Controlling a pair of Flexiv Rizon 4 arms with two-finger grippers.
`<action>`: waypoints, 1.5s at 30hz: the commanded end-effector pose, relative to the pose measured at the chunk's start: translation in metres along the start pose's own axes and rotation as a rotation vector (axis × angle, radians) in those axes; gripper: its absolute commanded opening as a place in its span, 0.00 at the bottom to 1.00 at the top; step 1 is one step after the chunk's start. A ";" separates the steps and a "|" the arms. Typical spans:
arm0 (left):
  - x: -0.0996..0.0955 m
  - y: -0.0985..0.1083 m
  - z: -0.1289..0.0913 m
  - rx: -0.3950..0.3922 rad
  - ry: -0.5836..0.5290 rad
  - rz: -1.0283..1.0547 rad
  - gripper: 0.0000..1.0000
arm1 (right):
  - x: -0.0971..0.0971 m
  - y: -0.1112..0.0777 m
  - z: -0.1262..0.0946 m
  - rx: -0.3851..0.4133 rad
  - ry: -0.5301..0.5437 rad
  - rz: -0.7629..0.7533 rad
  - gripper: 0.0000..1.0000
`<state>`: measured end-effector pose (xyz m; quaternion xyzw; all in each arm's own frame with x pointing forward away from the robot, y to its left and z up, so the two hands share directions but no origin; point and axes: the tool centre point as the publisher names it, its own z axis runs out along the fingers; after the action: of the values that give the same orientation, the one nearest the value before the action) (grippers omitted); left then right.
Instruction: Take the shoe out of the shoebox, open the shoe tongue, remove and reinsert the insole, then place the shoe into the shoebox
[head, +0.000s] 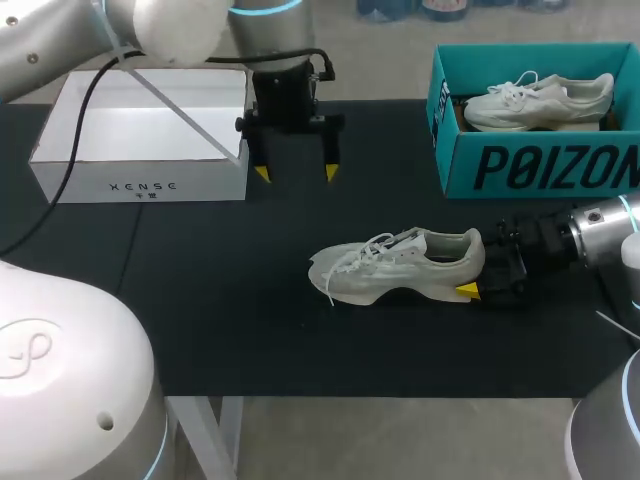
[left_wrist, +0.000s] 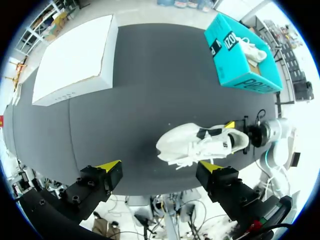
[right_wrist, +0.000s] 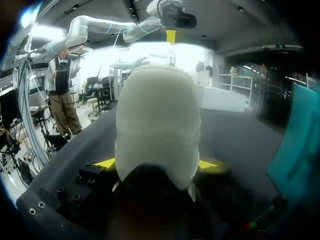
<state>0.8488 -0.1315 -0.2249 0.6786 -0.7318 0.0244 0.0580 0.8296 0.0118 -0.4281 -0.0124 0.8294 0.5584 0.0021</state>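
Note:
A white lace-up shoe (head: 400, 265) stands on its sole on the black mat (head: 200, 300), toe pointing left. My right gripper (head: 472, 268) comes in from the right and is shut on the shoe's heel. In the right wrist view the heel (right_wrist: 157, 125) fills the space between the yellow tips of that gripper (right_wrist: 156, 163), which press on it from both sides. My left gripper (head: 296, 173) hangs open above the mat, behind and left of the shoe, holding nothing. From the left wrist view the shoe (left_wrist: 195, 142) lies ahead of the left gripper (left_wrist: 160, 166).
A teal shoebox (head: 540, 165) stands at the back right with a second white shoe (head: 540, 100) inside. A white closed box (head: 140, 185) stands at the back left. The mat's front edge runs well below the shoe.

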 end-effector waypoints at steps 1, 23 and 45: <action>-0.001 0.002 0.001 0.005 0.003 0.000 1.00 | 0.001 -0.001 0.003 0.003 -0.002 0.000 0.00; 0.051 0.021 0.019 0.054 -0.064 0.077 1.00 | 0.001 -0.001 0.003 0.003 -0.002 0.000 0.00; 0.149 0.009 0.085 0.057 -0.058 0.176 1.00 | 0.001 -0.001 0.003 0.003 -0.002 0.000 0.00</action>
<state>0.8176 -0.2662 -0.2852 0.6149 -0.7870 0.0458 0.0184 0.8296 0.0118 -0.4281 -0.0124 0.8295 0.5584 0.0020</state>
